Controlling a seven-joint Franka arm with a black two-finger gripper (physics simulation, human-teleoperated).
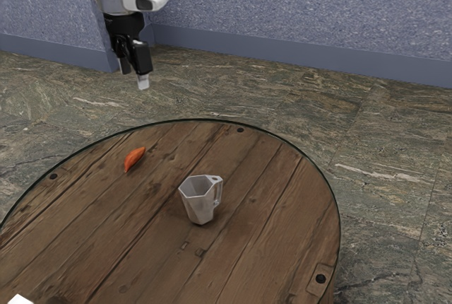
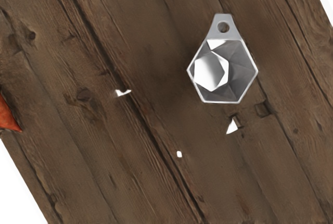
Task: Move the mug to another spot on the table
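Exterior view, tool [image 1: 135, 78]: mine, empty, high over the table [image 1: 275, 247]; open or closed, I cannot tell.
Mug [image 1: 201, 198]: stiff, light, likely slick; I would pinch one rim wall, away from the handle.

Grey mug [image 1: 201, 198], brown plank table [image 1: 268, 247]

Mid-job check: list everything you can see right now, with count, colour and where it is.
mug: one, pale grey-white, upright near the table's middle, handle toward the exterior view's right.
orange object: one, orange, lying on the table to the exterior view's left of the mug, apart from it.
table: one, round, dark brown planks.
floor: mottled grey-green stone, around the table.
wall: blue-grey, behind.
gripper: one, black, high above the table's far side, touching nothing.
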